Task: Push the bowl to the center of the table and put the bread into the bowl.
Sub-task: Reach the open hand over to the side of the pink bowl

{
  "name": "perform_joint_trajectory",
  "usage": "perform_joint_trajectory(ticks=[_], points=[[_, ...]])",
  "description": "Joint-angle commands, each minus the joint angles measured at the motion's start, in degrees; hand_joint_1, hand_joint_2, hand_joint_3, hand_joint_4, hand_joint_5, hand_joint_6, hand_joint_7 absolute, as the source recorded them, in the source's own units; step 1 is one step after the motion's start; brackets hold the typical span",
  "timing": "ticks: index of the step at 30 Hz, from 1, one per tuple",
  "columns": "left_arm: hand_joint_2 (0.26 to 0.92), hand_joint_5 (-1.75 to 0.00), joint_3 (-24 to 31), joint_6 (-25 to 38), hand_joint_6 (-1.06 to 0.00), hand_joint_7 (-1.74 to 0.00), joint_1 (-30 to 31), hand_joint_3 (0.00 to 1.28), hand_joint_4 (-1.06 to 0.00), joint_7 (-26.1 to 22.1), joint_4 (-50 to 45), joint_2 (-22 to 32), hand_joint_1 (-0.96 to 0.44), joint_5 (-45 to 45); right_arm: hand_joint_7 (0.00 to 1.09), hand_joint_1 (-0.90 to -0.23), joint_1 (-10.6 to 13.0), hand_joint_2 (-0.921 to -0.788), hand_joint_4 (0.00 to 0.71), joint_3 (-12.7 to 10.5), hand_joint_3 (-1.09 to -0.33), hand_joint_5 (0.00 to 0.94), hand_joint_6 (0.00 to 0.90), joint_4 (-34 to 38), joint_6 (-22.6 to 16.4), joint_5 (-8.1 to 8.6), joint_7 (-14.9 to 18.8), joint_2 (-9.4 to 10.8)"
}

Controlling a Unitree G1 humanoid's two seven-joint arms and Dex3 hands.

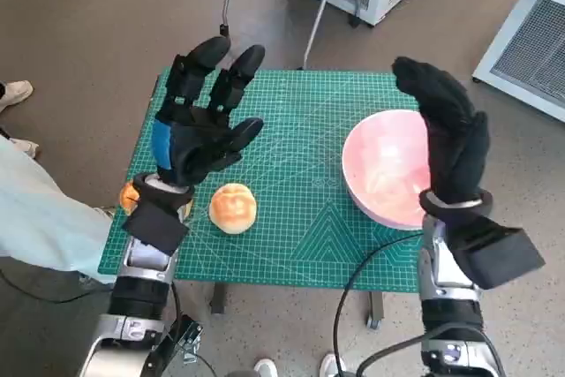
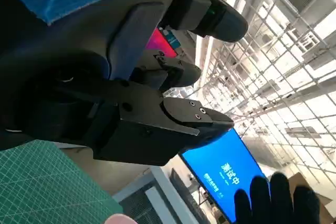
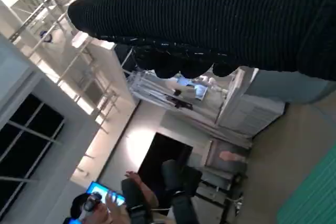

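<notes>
Two hands are raised above a small table covered by a green cutting mat [image 1: 300, 174], and neither is seen to hold anything. Nearest the robot on the mat, a round golden bread roll [image 1: 233, 207] is placed close to the front edge, on the left half. Just beside the left wrist an orange object [image 1: 130, 195] is partly hidden at the mat's left edge; what it is cannot be told. On the right half a pink bowl [image 1: 388, 169] is set, close to the right edge and well apart from the bread. Nothing is seen inside the bowl apart from pale reflections on its inner wall.

The left hand [image 1: 201, 125] is held over the left part of the mat, above and just behind the bread, its fingers spread wide and pointing away from the robot, with the blue tape showing on its back. In the left wrist view the black fingers [image 2: 178, 116] are seen apart with nothing between them. The right hand [image 1: 450, 134] is held upright over the bowl's right rim, the gloved fingers extended and empty; the rim is not touched. In the right wrist view only the glove is shown as a dark band, and a seated person [image 3: 136, 198] is seen far beyond.
</notes>
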Motion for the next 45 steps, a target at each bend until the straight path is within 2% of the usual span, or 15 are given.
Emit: perform_joint_trajectory(ticks=[1, 5, 8, 11, 16, 19, 21, 23, 24, 28, 30, 33, 35, 38, 45], points=[[0.921, -0.3, 0.3, -0.6, -0.22, -0.72, -0.3, 0.22, -0.33, 0.0, -0.2, 0.0, -0.1, -0.9, 0.79, -0.44, 2.1, -0.921, 0.532, -4.4, -0.533, 0.008, 0.276, 5.4, -1.9, 2.61, 1.7, -4.7], [0.921, -0.3, 0.7, -0.7, -0.22, -0.73, 0.0, 0.22, -0.32, -0.3, -0.5, 0.3, -0.09, -1.2, 0.7, -0.431, 2.1, -0.921, 0.533, -8.3, -0.534, 0.004, 0.319, 10.9, -4.1, 4.55, 1.9, -7.5], [0.921, -0.29, 1.0, -1.1, -0.22, -0.73, 0.2, 0.22, -0.32, -0.2, -0.4, 0.7, -0.08, -1.2, 0.69, -0.417, 3.1, -0.921, 0.528, -10.9, -0.549, 0.002, 0.31, 13.1, -4.6, 4.57, -0.4, -8.6], [0.921, -0.29, 1.2, -1.4, -0.21, -0.73, 0.2, 0.23, -0.31, -0.1, -0.1, 0.9, -0.08, -1.1, 0.74, -0.393, 3.6, -0.92, 0.519, -12.6, -0.57, 0.001, 0.274, 14.9, -4.5, 4.66, -2.2, -9.2], [0.921, -0.28, 1.2, -1.7, -0.21, -0.74, 0.1, 0.22, -0.31, 0.6, 0.6, 0.9, -0.08, -0.2, 0.81, -0.363, 3.8, -0.92, 0.504, -14.9, -0.591, 0.0, 0.23, 20.2, -4.4, 3.38, -6.8, -10.2], [0.921, -0.28, 1.1, -1.7, -0.21, -0.74, 0.0, 0.22, -0.32, 1.2, 0.7, 0.6, -0.08, 0.3, 0.84, -0.334, 3.5, -0.869, 0.505, -15.6, -0.703, 0.002, 0.221, 23.3, -3.9, 4.01, -7.9, -9.9], [0.921, -0.28, 0.9, -1.6, -0.21, -0.74, -0.1, 0.22, -0.32, 1.5, 0.8, 0.5, -0.08, 0.7, 0.85, -0.329, 2.9, -0.853, 0.506, -16.3, -0.737, 0.003, 0.218, 25.8, -3.3, 5.38, -7.4, -9.6], [0.921, -0.28, 0.8, -1.5, -0.21, -0.74, 0.0, 0.22, -0.32, 1.8, 0.7, 0.3, -0.08, 1.0, 0.85, -0.328, 2.1, -0.845, 0.506, -17.2, -0.754, 0.003, 0.219, 28.0, -2.3, 7.11, -6.2, -8.9], [0.921, -0.28, 0.7, -1.4, -0.21, -0.74, 0.1, 0.22, -0.32, 1.9, 0.6, 0.3, -0.09, 1.2, 0.85, -0.33, 1.5, -0.843, 0.506, -18.0, -0.757, 0.003, 0.221, 29.0, -1.1, 8.91, -5.0, -8.0], [0.921, -0.27, 0.6, -1.1, -0.22, -0.74, 0.1, 0.21, -0.33, 1.8, 0.4, 0.3, -0.1, 1.1, 0.87, -0.346, -0.9, -0.866, 0.501, -20.8, -0.693, 0.001, 0.23, 32.0, 3.6, 15.26, 0.8, -5.7], [0.921, -0.27, 0.5, -0.8, -0.22, -0.74, 0.3, 0.21, -0.33, 1.5, 0.0, 0.4, -0.11, 0.8, 0.87, -0.345, -1.9, -0.875, 0.489, -22.0, -0.676, 0.0, 0.224, 33.3, 5.8, 17.64, 3.8, -4.8], [0.921, -0.27, 0.5, -0.3, -0.22, -0.74, 0.7, 0.21, -0.33, 1.1, -0.7, 0.5, -0.11, 0.4, 0.86, -0.322, -3.4, -0.884, 0.437, -23.4, -0.664, 0.0, 0.195, 35.7, 8.6, 20.05, 7.3, -4.2], [0.921, -0.27, 0.5, 0.0, -0.22, -0.74, 1.1, 0.21, -0.34, 0.8, -1.5, 0.7, -0.11, 0.1, 0.83, -0.307, -4.5, -0.894, 0.411, -24.1, -0.653, 0.0, 0.19, 37.8, 10.2, 20.69, 8.1, -4.1], [0.921, -0.27, 0.7, 0.7, -0.22, -0.74, 1.9, 0.22, -0.34, 0.4, -3.0, 0.9, -0.1, 0.0, 0.77, -0.292, -6.4, -0.901, 0.398, -24.5, -0.636, 0.003, 0.215, 40.7, 12.3, 20.31, 6.0, -3.8], [0.921, -0.27, 1.4, 3.0, -0.22, -0.74, 4.0, 0.22, -0.34, -0.3, -6.8, 1.8, -0.11, -0.5, 0.64, -0.283, -10.0, -0.883, 0.444, -24.6, -0.634, 0.012, 0.329, 44.4, 15.0, 18.63, 3.7, -2.7]])
